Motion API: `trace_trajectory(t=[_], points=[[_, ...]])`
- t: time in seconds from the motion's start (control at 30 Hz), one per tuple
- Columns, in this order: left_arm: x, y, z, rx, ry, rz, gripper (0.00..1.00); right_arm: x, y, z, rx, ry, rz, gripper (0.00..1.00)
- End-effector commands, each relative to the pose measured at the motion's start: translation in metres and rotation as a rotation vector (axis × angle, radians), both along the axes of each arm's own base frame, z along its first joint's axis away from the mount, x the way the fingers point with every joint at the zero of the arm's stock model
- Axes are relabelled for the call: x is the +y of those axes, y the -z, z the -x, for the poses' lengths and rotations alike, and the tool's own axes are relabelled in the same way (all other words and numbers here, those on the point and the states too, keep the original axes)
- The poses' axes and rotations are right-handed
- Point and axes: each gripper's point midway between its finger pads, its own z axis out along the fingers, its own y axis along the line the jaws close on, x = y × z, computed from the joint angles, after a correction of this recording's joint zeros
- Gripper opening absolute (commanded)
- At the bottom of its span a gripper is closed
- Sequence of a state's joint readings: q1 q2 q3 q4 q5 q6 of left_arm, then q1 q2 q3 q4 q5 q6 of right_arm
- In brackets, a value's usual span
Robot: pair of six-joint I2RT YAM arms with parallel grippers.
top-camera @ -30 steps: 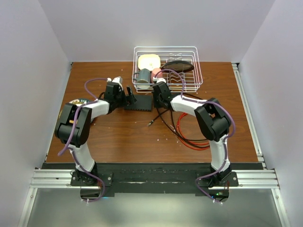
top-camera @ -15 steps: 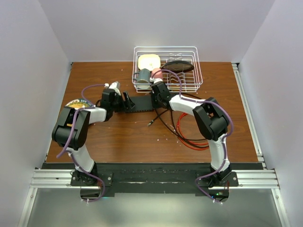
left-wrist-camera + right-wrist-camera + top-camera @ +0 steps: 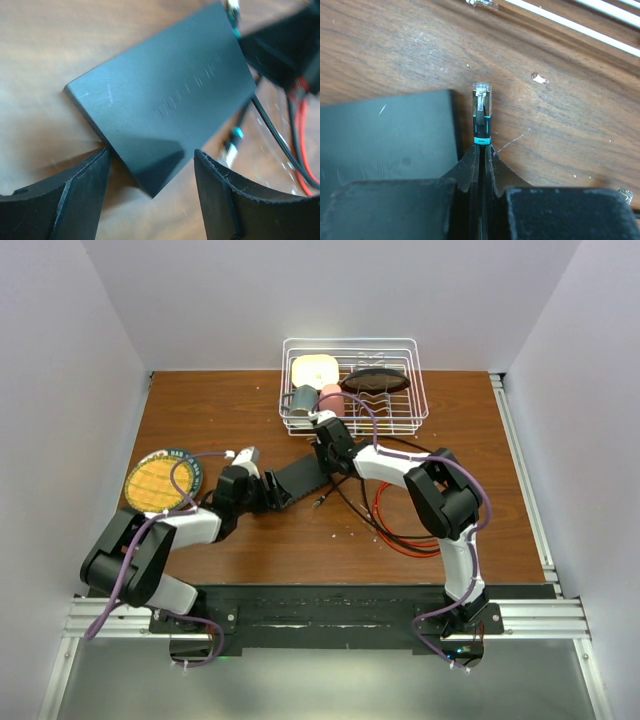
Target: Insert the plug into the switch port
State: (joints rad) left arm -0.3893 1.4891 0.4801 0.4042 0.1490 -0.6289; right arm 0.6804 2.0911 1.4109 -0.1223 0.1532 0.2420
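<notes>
1. Across the middle of the scuffed brown wooden table (image 3: 280,540), the switch (image 3: 300,478) lay flat and slantwise, between the two grippers.
2. White walls (image 3: 330,290) closed the table in on three sides, and a metal rail (image 3: 320,615) ran along its near edge.
3. The left gripper (image 3: 150,160) sat low at the switch's near end, fingers (image 3: 85,190) apart with a corner of the box between them.
4. The right gripper (image 3: 481,149) had its fingers pinched together on the plug (image 3: 482,112) just behind its teal band. The clear tip stuck out over bare wood, just beside the switch's edge and outside any port.
5. A wire basket (image 3: 350,340) stood at the far side, a round yellow disc (image 3: 163,479) lay left, and red and black cables (image 3: 395,530) looped right.
6. Pale specks dotted the wood.
</notes>
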Motion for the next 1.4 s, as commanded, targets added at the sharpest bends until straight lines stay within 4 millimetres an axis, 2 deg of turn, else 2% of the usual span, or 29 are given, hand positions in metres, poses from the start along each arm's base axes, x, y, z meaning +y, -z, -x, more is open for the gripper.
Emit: trace_trajectory(t=[0.0,0.1,0.4,0.5,0.53,0.57,0.63,0.7,0.77,0.97,1.0,1.03,1.07,1.2,1.37], points=[[-0.049,-0.011,0.05,0.061,0.179,0.21,0.71,0.079,-0.008,0.056,0.084,-0.218,-0.156,0.0],[-0.045,-0.003,0.062,0.081,0.186,0.205,0.71,0.088,-0.015,0.054,0.077,-0.237,-0.171,0.0],[-0.052,-0.009,0.069,0.07,0.24,0.218,0.74,0.128,-0.025,0.051,0.059,-0.341,-0.192,0.0],[-0.041,-0.005,0.068,0.063,0.194,0.165,0.75,0.119,-0.031,0.044,0.029,-0.291,-0.158,0.0],[-0.037,-0.009,0.067,0.044,0.181,0.159,0.75,0.114,-0.031,0.045,0.033,-0.271,-0.15,0.0],[-0.034,-0.012,0.064,0.024,0.173,0.138,0.76,0.107,-0.043,0.038,-0.011,-0.227,-0.138,0.0],[-0.026,-0.015,0.058,0.003,0.139,0.089,0.77,0.093,-0.046,0.038,-0.03,-0.185,-0.113,0.0],[-0.022,-0.026,0.045,-0.034,0.107,0.059,0.78,0.08,-0.057,0.038,-0.057,-0.151,-0.099,0.0],[-0.022,-0.035,0.036,-0.057,0.1,0.034,0.79,0.071,-0.061,0.041,-0.058,-0.124,-0.085,0.0],[-0.031,-0.062,0.021,-0.143,0.14,0.032,0.79,0.043,-0.089,0.045,-0.118,-0.027,-0.112,0.0],[-0.031,-0.066,0.019,-0.154,0.147,0.031,0.79,0.037,-0.088,0.046,-0.124,-0.01,-0.103,0.0],[-0.033,-0.068,0.019,-0.165,0.159,0.027,0.79,0.033,-0.1,0.043,-0.162,0.009,-0.113,0.0],[-0.034,-0.073,0.016,-0.176,0.162,0.028,0.79,0.03,-0.103,0.042,-0.17,0.021,-0.108,0.0],[-0.031,-0.075,0.014,-0.176,0.159,0.002,0.79,0.024,-0.103,0.045,-0.152,0.012,-0.072,0.0],[-0.021,-0.078,0.005,-0.193,0.113,-0.055,0.8,0.012,-0.087,0.058,-0.101,0.026,-0.04,0.0]])
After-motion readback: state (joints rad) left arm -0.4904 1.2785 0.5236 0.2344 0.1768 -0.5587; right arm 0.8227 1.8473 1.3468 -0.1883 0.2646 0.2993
